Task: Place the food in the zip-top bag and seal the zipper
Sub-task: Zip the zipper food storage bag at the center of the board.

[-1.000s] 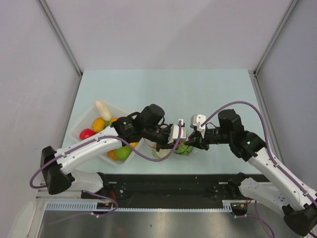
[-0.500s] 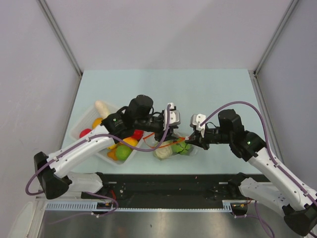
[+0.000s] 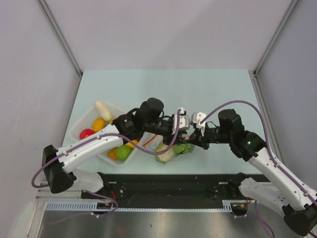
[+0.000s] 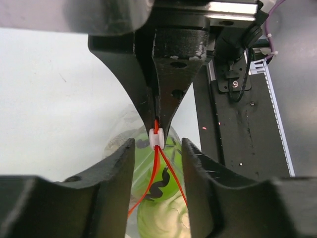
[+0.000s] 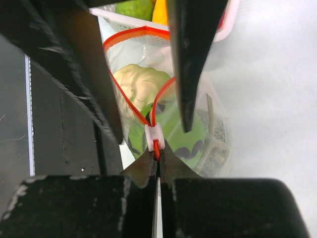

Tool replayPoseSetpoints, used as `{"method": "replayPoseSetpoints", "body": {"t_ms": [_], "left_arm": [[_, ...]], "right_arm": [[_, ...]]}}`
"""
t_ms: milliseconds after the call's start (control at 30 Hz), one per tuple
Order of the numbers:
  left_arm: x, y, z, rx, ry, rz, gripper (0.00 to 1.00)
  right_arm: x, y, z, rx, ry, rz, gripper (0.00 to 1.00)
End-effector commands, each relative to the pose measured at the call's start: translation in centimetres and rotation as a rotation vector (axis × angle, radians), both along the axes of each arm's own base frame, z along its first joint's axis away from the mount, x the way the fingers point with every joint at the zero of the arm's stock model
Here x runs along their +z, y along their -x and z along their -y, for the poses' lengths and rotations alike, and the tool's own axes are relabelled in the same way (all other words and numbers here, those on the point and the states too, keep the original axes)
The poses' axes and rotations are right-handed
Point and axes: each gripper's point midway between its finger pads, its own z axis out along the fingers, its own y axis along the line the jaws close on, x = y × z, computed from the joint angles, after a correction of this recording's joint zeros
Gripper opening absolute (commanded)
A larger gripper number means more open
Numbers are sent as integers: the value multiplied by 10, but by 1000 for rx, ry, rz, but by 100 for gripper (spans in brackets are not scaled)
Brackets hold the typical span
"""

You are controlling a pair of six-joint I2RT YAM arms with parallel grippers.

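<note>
Your left tool (image 4: 157, 144) has its fingers parted, tip to tip with your right tool (image 5: 157, 151). The right one is pinched tight on the zipper (image 5: 154, 136), both arms bent inward.

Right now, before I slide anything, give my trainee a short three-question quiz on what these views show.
1. True or false: the right gripper is shut on the zipper, right beside its white slider.
2. Pick one. The left gripper is: A) shut on the slider; B) open, with a finger on each side of the slider; C) lifting a lemon out of the tray.
3. Fill in the blank: the mouth of the zip-top bag is ____ (open or sealed).

Key: 1 true; 2 B; 3 open.
</note>
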Motion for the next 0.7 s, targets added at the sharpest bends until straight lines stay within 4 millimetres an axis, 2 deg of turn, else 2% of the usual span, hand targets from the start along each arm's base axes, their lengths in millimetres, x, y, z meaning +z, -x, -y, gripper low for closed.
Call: {"method": "replayPoseSetpoints", "body": {"t_ms": [0,100,233,533,667], "left_arm": [[26,3,12,-25,74,-11,38],[23,4,14,-21,69,-39,24],[14,1,9,1,48,-66,14],[-28,-19,-34,88,-94,-74,12],[-39,-22,-51,108,-144,-72,12]], "right_arm": [[39,-5,-5,-2,-81,97,0],[39,-5,-5,-3,-83,96,0],[41,-4,-4,-5,-85,101,0],[58,-15,9,-98,-127,98,0],[65,-34,26,-185,-163,77,0]]}}
